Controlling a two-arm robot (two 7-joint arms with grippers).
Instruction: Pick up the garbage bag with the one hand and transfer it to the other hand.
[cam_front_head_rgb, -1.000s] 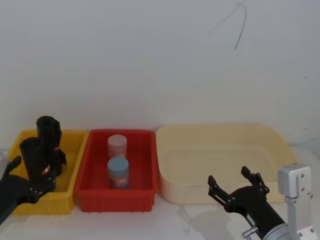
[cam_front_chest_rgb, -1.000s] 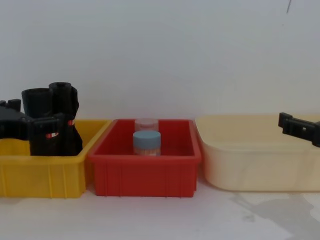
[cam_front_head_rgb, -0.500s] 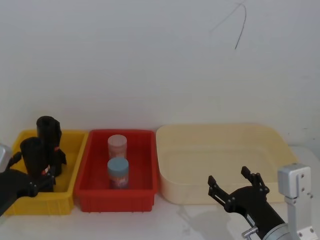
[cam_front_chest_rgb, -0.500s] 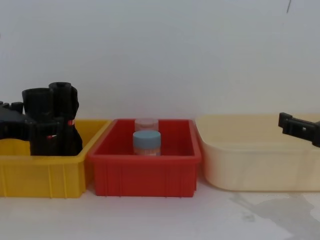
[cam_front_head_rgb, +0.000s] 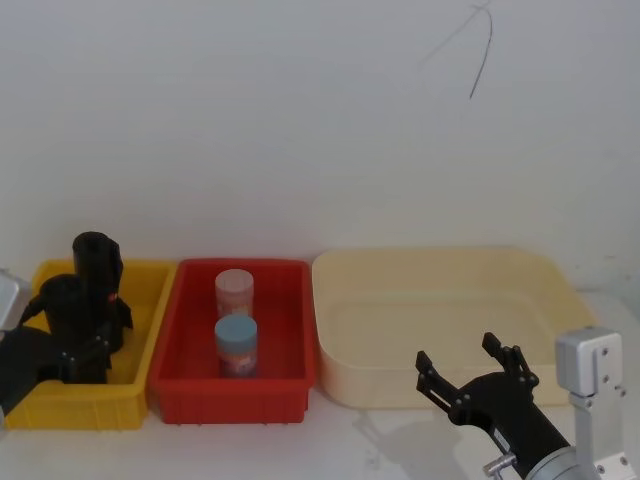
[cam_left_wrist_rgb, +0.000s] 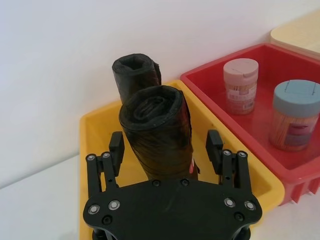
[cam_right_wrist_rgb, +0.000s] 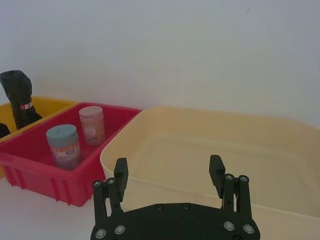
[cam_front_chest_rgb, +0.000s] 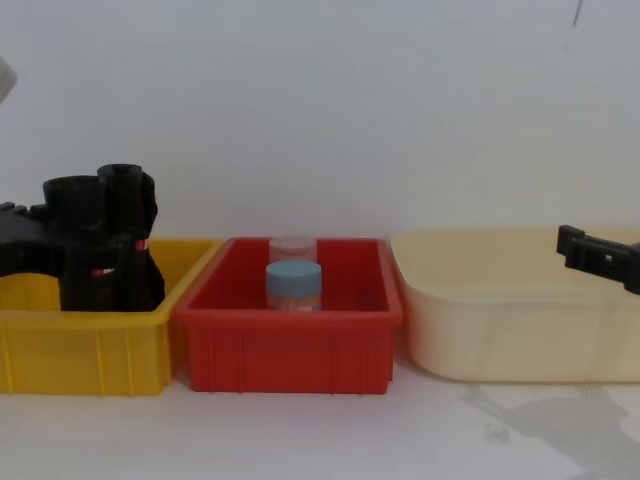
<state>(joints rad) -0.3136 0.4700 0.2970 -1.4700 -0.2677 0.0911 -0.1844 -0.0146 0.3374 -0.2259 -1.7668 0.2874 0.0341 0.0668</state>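
The garbage bag (cam_left_wrist_rgb: 157, 127), a thick black roll, stands upright in the yellow bin (cam_front_head_rgb: 148, 285) at the left. My left gripper (cam_left_wrist_rgb: 166, 145) is open and straddles the roll at mid-height, one finger on each side with a small gap showing. In the head view this gripper (cam_front_head_rgb: 62, 338) sits at the roll (cam_front_head_rgb: 68, 305) from the near-left side. A second black roll (cam_front_head_rgb: 97, 265) stands just behind it. My right gripper (cam_front_head_rgb: 470, 375) hovers open with nothing in it at the front right, in front of the cream tub (cam_front_head_rgb: 440, 258).
A red bin (cam_front_head_rgb: 232, 400) between the yellow bin and the cream tub holds a pink-lidded jar (cam_front_head_rgb: 235, 290) and a blue-lidded jar (cam_front_head_rgb: 236, 343). A white wall stands close behind all three containers. Bare white table lies in front.
My left gripper has moved forward into the yellow bin and now has its fingers on both sides of the near roll. The right arm has not moved.
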